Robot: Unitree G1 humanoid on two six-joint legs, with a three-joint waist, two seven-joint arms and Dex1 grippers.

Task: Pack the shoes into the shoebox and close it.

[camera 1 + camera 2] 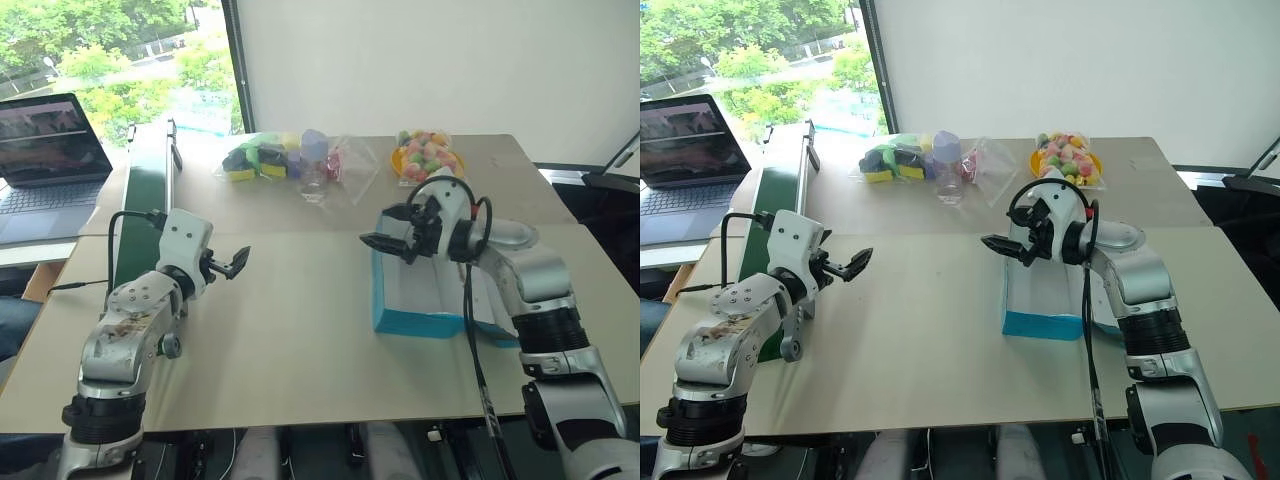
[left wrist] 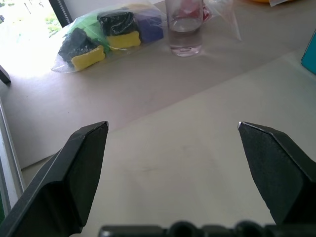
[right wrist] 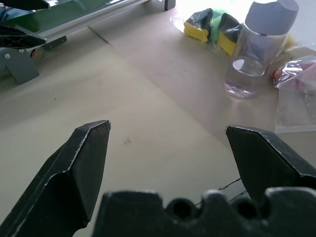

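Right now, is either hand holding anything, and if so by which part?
Nothing is held. The left hand is open over bare table, and the right hand is open above the left side of the shoebox.

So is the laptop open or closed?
Open. The laptop at the left has its screen tilted up and lit, with the keyboard showing below it.

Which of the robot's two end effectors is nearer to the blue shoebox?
The right. The right end effector hovers open over the shoebox; the left end effector, also open, is well across the table to its left.
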